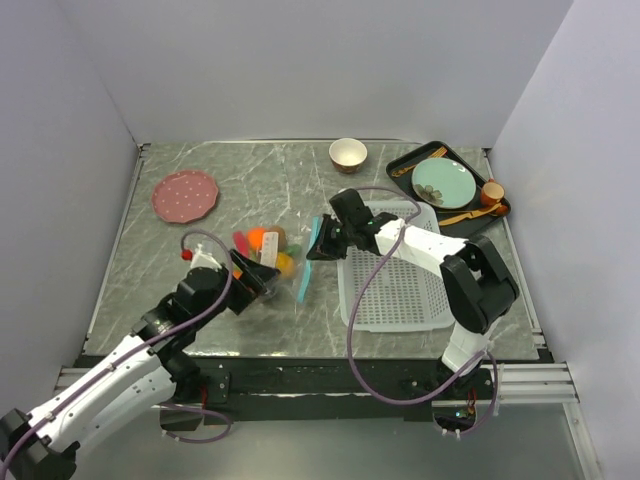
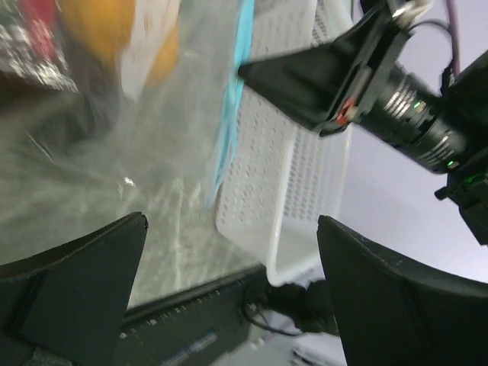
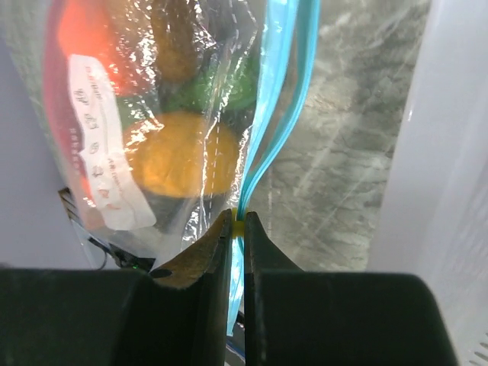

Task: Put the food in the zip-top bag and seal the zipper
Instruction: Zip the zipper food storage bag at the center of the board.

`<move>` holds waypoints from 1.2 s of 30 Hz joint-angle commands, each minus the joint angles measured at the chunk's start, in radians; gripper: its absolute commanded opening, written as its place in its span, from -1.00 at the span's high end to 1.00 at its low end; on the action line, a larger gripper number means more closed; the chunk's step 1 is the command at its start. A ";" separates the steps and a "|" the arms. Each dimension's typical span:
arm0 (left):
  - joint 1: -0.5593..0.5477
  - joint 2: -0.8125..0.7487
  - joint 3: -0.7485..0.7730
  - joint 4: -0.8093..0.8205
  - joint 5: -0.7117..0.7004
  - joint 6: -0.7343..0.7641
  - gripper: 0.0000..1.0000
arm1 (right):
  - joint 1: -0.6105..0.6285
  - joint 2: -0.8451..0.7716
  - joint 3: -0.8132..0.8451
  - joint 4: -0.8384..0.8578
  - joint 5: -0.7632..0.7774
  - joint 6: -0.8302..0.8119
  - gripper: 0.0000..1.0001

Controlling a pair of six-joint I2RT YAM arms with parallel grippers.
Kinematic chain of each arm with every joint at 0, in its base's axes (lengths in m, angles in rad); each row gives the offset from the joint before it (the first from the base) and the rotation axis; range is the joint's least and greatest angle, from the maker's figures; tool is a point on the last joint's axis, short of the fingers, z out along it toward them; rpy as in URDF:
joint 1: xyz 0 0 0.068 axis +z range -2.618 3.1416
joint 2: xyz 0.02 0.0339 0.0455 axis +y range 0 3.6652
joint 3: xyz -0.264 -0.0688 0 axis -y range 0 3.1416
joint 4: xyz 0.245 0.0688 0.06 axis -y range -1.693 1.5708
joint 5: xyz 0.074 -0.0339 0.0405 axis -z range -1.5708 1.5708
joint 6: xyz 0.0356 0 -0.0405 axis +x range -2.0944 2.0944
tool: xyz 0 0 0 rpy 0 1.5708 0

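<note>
Zip-top bag (image 1: 268,255) is at ctr of the marble table (image 1: 260,185), just left of the white mesh basket (image 1: 400,290), w/ its mouth edge toward the basket. Food is inside it: an orange (image 3: 179,156) beside the white label (image 3: 95,145), plus red, green & yellow pieces seen thru the clear plastic. Zipper (image 3: 278,99), a teal strip, has its two tracks parted a little above the pinch point. Right gripper (image 3: 238,225) is clamped on the zipper, fingers tight w/ the strip btwn them. Left gripper (image 2: 231,221) is at the bag's near-left corner, fingers spread wide, nothing btwn them; contact w/ the bag can't be told. Pink plate (image 1: 185,195), bowl (image 1: 347,153) & black tray (image 1: 420,158) sit toward the far side.
</note>
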 commanded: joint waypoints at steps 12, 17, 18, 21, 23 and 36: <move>-0.011 -0.005 -0.229 0.471 0.116 -0.257 -0.99 | 0.001 -0.098 -0.006 0.076 0.005 0.033 0.89; -0.026 0.133 -0.219 0.571 0.116 -0.252 -0.99 | 0.003 -0.107 0.005 0.068 -0.004 0.030 0.88; -0.029 0.170 -0.211 0.603 0.116 -0.252 -0.99 | 0.001 -0.109 0.004 0.070 -0.006 0.033 0.88; -0.033 0.228 -0.211 0.670 0.116 -0.260 -0.99 | 0.001 -0.107 0.002 0.076 -0.020 0.037 0.87; -0.034 0.253 -0.211 0.712 0.086 -0.264 -0.83 | 0.004 -0.106 -0.004 0.082 -0.032 0.045 0.87; -0.034 0.454 -0.171 0.856 0.105 -0.274 0.13 | 0.018 -0.116 -0.018 0.087 -0.047 0.059 0.86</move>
